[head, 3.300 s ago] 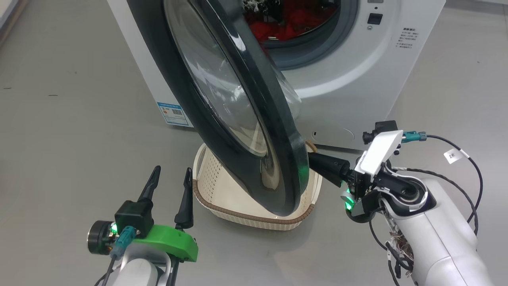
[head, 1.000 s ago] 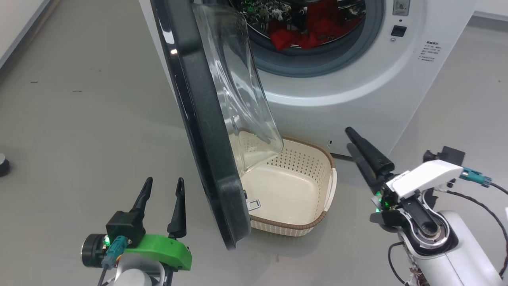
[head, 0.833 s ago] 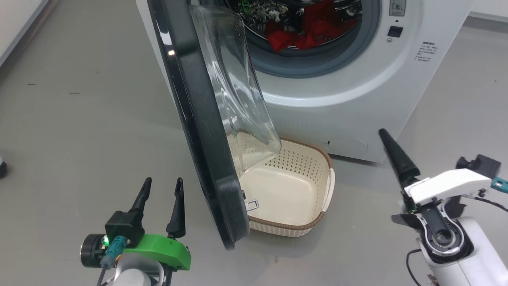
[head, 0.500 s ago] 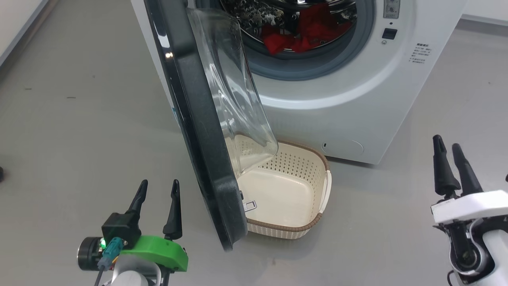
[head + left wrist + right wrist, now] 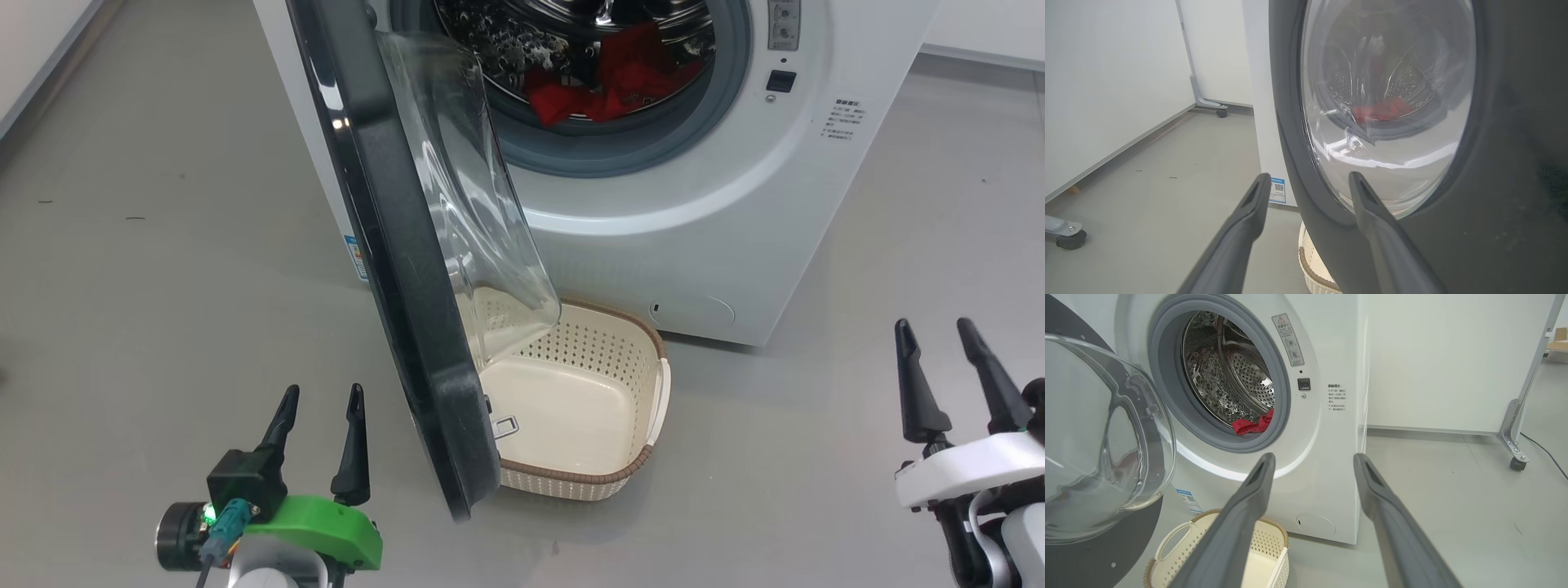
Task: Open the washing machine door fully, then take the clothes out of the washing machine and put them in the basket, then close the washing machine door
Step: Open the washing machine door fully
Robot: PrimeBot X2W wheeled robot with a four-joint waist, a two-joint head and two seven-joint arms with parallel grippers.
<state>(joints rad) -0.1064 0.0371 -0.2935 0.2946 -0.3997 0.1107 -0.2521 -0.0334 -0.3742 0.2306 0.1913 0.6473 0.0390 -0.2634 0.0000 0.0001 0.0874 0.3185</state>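
The white washing machine (image 5: 694, 204) stands ahead with its black door (image 5: 392, 269) swung out, edge-on to my head camera, glass bowl facing the drum. Red clothes (image 5: 604, 86) lie in the steel drum, also seen as clothes (image 5: 1253, 424) from the right wrist. The cream basket (image 5: 645, 384) sits on the floor under the door, nothing in it. My left gripper (image 5: 320, 394) is open at lower left, just outside the door (image 5: 1494, 183), fingers apart and holding nothing. My right gripper (image 5: 932, 328) is open at lower right, well clear of the machine (image 5: 1331, 437) and the basket (image 5: 1274, 539).
Grey floor surrounds the machine. A white panel on castors (image 5: 1221, 112) stands to the left behind it, and another castor (image 5: 1070, 240) is nearer. A wheeled partition leg (image 5: 1518, 463) stands to the right, with open floor in front of it.
My right arm has pulled back from the machine's front to the lower right, its fingers now pointing up. The head camera has shifted slightly. The left gripper has barely moved, and the door has swung further open.
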